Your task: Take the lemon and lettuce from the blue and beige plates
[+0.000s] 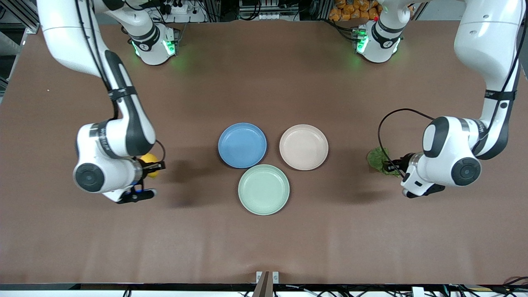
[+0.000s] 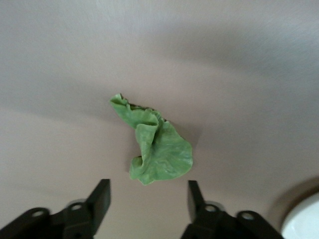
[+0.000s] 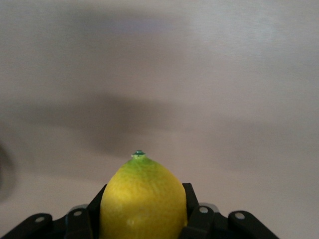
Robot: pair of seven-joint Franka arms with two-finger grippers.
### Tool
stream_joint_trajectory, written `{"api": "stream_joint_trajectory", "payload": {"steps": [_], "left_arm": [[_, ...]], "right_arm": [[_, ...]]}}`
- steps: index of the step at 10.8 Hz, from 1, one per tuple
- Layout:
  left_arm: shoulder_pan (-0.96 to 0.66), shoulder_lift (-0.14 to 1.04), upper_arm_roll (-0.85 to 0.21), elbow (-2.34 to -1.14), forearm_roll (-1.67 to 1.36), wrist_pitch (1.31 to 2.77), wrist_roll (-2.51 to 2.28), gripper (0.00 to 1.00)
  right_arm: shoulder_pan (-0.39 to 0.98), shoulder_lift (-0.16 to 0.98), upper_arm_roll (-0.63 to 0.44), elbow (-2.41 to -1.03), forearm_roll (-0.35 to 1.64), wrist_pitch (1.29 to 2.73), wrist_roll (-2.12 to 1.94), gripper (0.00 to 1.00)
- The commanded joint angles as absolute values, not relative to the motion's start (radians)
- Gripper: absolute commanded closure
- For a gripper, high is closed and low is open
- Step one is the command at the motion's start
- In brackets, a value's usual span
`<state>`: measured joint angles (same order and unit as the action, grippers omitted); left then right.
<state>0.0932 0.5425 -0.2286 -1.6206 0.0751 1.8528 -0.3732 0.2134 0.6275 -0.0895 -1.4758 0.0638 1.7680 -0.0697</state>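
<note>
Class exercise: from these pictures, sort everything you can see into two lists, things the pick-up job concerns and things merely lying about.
Job:
lemon, clamped in the right gripper
lettuce, lying on the table under the open left gripper
blue plate, bare
beige plate, bare

Lying about:
mint-green plate

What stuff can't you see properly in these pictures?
- Front view: part of the lemon is hidden by the right gripper.
- Right wrist view: the lemon's lower half is cut off by the picture edge, with the right gripper jaws shut on it.
- Front view: part of the lettuce is covered by a cable and the left gripper.
</note>
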Motion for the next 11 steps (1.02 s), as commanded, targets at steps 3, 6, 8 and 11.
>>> {"api": "stream_joint_trajectory", "payload": {"steps": [3,6,8,11], "left_arm": [[0.083,0.320,-0.241,-1.632,0.104,1.764,-0.377,0.00],[0.087,0.194,-0.259,-1.632,0.104,1.694,-0.373,0.00],[0.087,0.129,-0.277,-1.631,0.104,1.651,-0.374,0.00],[0.089,0.063,-0.328,-1.637,0.100,1.600,-0.388,0.00]], "right_arm": [[0.192,0.517,-0.107,-1.708,0.014,1.987,-0.095,1.00],[0.181,0.454,-0.126,-1.921,0.014,2.234,-0.140,1.00],[0.166,0.462,-0.127,-2.005,0.014,2.377,-0.141,1.00],[0.144,0.483,-0.127,-2.072,0.015,2.528,-0.147,1.00]]}}
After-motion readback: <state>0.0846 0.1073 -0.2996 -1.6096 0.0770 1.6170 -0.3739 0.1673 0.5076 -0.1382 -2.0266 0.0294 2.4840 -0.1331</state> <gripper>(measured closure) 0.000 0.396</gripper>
